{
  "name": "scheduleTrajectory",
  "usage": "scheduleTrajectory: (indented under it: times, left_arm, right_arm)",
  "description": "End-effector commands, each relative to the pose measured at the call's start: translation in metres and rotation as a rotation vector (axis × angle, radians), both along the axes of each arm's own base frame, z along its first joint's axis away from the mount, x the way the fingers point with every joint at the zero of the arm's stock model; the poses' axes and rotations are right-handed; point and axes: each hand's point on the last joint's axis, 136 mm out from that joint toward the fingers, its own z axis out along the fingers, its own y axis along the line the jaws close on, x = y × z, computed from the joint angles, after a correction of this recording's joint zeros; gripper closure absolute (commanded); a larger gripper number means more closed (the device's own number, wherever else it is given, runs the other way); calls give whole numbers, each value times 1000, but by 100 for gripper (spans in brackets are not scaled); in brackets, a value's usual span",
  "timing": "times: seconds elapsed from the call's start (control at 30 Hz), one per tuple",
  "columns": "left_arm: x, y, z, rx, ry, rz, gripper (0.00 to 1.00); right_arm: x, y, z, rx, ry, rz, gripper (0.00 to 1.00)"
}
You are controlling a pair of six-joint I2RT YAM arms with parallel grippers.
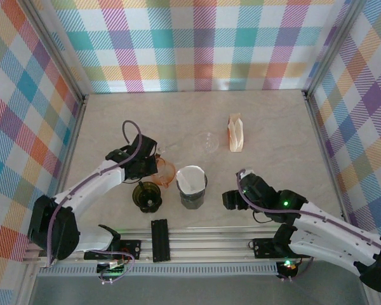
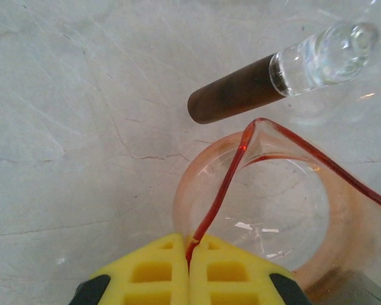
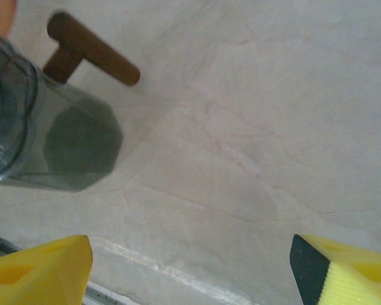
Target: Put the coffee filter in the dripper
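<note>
Orange-tinted glass was pinched thin between the left fingers [image 2: 149, 270]. Both yellow tips were shut on the rim of the orange dripper [image 2: 273, 216], with only the red edge of its wall between them. That was a narrow hold on a smooth, curved lip, and I judged it the weak point. If the arm lifted or swung quickly, the dripper could pivot in that grip and slip out. It could then knock the brown handle [image 2: 232, 98] lying just beyond it, or strike the tabletop [image 1: 273, 127] hard enough to chip. A tilted dripper would also let the filter, once placed in it, sit crooked or slide off.

The right fingers [image 3: 38, 270] stood wide apart and held nothing, over bare tabletop well to the right of the orange dripper. Closing on paper from so wide a spread could crush the cone. It could also nudge the grey glass vessel [image 1: 192, 198] that carried it.

The paper filter [image 1: 190, 179] sat just to the right of the orange dripper, resting in the mouth of that grey vessel and not yet in the dripper. It looked white, thin and opened out round. Being so light, it would probably crumple easily and want a gentle pinch at one edge.
</note>
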Motion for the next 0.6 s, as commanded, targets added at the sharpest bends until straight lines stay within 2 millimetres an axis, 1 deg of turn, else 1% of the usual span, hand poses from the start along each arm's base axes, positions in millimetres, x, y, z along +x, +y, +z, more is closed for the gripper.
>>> scheduleTrajectory:
  times: [0.0, 0.1, 0.23, 0.4, 0.57]
  left_arm:
    - [4, 4, 30, -29, -67, 40, 100]
    - [3, 5, 41, -38, -86, 48, 100]
    - [-1, 11, 54, -40, -115, 63, 100]
    - [-5, 15, 65, -42, -132, 69, 100]
    - [-11, 26, 77, -30, -160, 97, 100]
  right_arm:
    - [-9, 34, -8, 135, 58, 99, 18]
    - [-14, 51, -20, 177, 98, 155, 22]
    - [-19, 69, -29, 231, 115, 217, 27]
    - [-21, 84, -40, 247, 132, 252, 31]
    - [-19, 97, -51, 246, 143, 272, 35]
